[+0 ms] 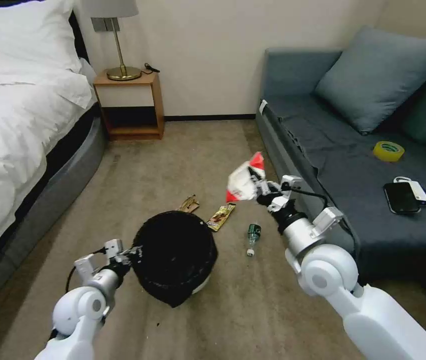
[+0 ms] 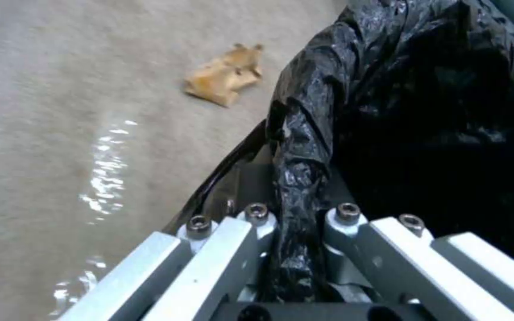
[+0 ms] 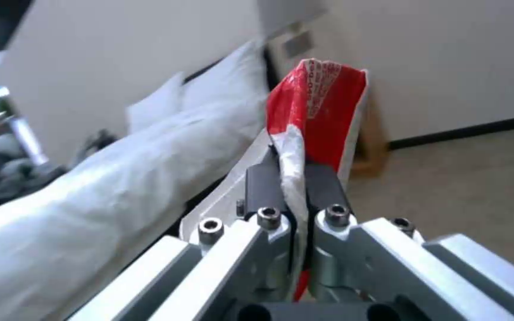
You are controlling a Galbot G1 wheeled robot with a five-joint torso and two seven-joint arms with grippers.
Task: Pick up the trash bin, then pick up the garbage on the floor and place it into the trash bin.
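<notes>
Red-and-white wrapper (image 1: pixel 244 181) pinched in right gripper (image 1: pixel 259 186) fingers, aloft beside sofa; left gripper (image 1: pixel 132 253) clamps bin (image 1: pixel 175 257) rim; 1st deposit in hand: next, carry wrapper over bin mouth and release.

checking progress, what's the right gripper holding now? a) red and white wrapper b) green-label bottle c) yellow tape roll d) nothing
a: the right gripper is shut on the red and white wrapper, held up in the air, while the bottle lies on the floor.
</notes>
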